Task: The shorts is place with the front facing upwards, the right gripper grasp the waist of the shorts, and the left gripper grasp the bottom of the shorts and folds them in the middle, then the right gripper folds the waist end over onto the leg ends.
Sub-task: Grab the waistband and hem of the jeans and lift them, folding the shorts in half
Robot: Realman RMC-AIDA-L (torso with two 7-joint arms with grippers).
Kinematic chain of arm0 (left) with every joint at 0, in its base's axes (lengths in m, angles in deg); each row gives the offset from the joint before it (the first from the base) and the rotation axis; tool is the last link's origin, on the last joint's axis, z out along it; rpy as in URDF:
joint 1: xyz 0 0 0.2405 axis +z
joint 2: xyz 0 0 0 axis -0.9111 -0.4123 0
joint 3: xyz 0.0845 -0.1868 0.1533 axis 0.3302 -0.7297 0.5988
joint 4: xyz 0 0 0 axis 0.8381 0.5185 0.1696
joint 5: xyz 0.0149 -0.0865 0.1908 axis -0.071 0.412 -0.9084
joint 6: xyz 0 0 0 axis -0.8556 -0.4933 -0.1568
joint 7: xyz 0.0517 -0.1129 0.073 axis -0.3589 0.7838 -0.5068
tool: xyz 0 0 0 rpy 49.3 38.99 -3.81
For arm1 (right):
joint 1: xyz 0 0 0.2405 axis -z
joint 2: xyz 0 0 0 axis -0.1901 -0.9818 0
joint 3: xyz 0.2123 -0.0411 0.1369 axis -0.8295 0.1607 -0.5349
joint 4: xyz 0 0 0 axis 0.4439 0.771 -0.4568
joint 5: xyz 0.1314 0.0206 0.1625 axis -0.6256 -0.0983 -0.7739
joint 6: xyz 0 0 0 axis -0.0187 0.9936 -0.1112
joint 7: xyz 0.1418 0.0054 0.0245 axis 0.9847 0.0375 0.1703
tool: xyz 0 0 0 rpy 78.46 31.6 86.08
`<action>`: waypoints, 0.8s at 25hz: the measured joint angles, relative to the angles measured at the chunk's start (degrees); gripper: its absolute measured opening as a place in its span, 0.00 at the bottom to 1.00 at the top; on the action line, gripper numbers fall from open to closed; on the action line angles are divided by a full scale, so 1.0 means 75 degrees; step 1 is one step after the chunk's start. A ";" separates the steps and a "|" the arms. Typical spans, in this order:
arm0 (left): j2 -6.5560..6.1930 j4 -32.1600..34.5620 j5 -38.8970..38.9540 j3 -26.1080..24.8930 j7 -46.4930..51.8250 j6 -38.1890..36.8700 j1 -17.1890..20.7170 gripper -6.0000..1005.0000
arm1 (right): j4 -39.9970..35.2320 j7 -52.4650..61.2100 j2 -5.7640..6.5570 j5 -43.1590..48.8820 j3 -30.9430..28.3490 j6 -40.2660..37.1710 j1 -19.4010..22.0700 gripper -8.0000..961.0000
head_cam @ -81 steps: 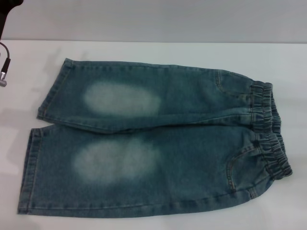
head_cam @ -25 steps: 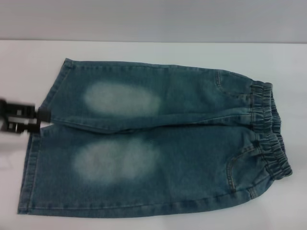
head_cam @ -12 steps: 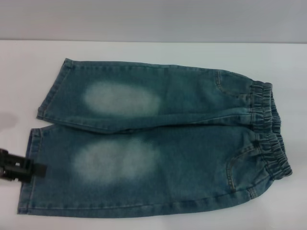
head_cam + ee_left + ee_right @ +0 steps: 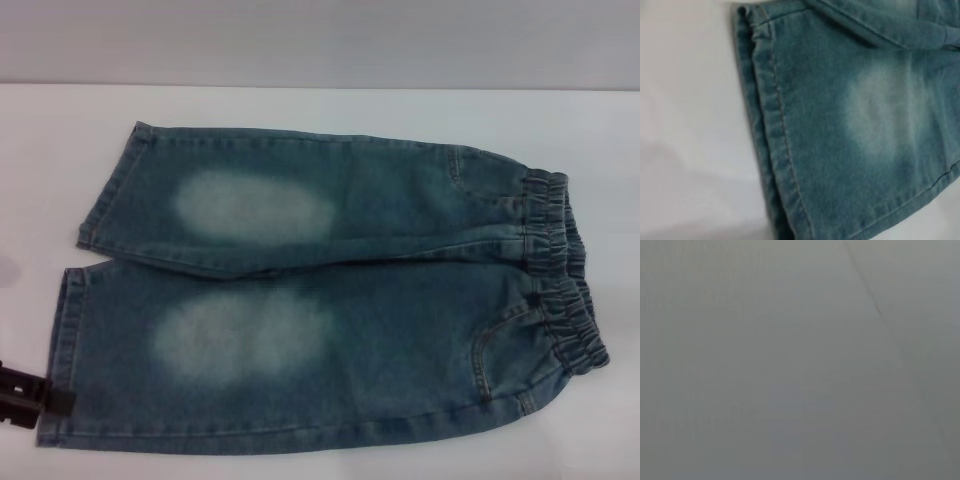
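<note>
Your left gripper [image 4: 40, 398] sits at the near leg's hem; I cannot tell its jaw state. The shorts [image 4: 320, 290] lie flat just beside it, waistband at the far end. Denim looks thick, limp; pinch the doubled hem [image 4: 771, 135].

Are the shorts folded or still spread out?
Spread flat: the shorts show both legs side by side on the table, waistband at one end, hems at the other.
</note>
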 joint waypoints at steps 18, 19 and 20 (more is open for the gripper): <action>0.0126 -0.0203 -0.0612 0.0027 0.0012 0.0348 0.0018 0.79 | -0.0013 -0.0012 0.0052 0.0412 -0.0010 0.0120 -0.0103 0.46; 0.0128 -0.0243 -0.0644 0.0031 0.0012 0.0367 0.0007 0.79 | -0.0013 -0.0012 0.0052 0.0412 -0.0016 0.0124 -0.0104 0.46; 0.0128 -0.0272 -0.0677 0.0033 0.0012 0.0388 -0.0001 0.79 | -0.0014 -0.0012 0.0052 0.0412 -0.0020 0.0125 -0.0104 0.46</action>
